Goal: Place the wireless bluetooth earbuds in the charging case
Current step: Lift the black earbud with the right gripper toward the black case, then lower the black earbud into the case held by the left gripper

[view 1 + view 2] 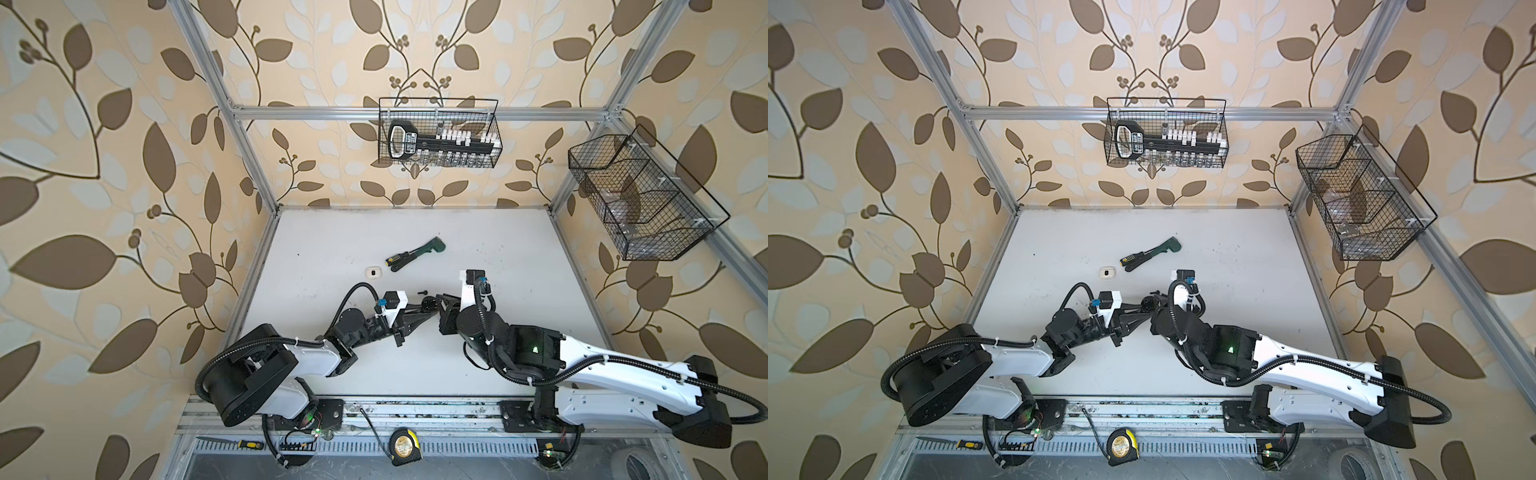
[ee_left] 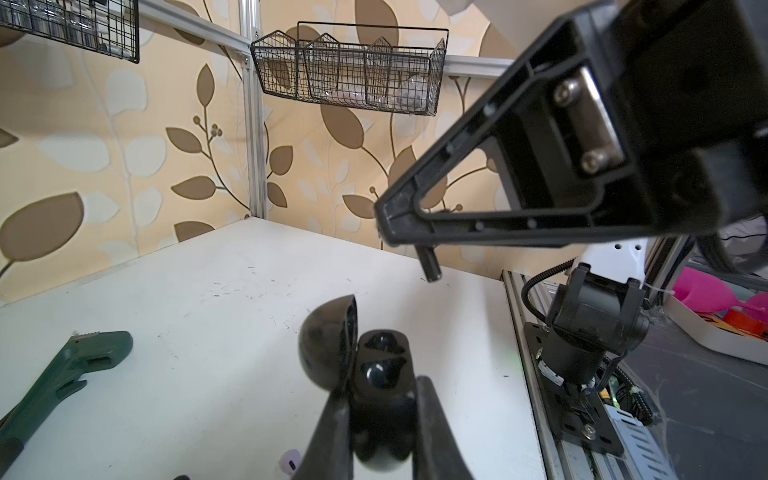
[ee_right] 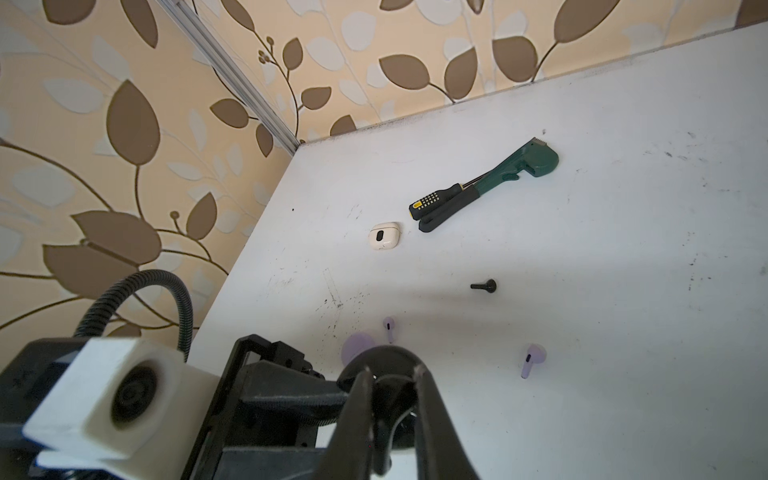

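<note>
My left gripper [image 2: 384, 390] is shut on the black charging case [image 2: 382, 374]. Its lid [image 2: 328, 340] stands open and its two slots face up. Just above the case my right gripper [image 2: 384, 216] is shut on a black earbud, whose stem [image 2: 431, 268] points down at the case. In the right wrist view that earbud [image 3: 384, 419] sits between the fingers [image 3: 361, 399]. Another black earbud [image 3: 484, 286] lies on the table. Two lilac earbuds [image 3: 388, 326] [image 3: 532, 359] lie near it. In both top views the grippers meet mid-table [image 1: 434, 307] [image 1: 1148, 305].
A cream case [image 1: 373, 272] lies shut behind the left arm, with a green wrench [image 1: 419, 249] and a black-and-yellow screwdriver [image 1: 395, 259] beyond it. A lilac case [image 3: 353, 345] shows behind the black lid. Wire baskets [image 1: 440, 133] [image 1: 640, 199] hang on the walls.
</note>
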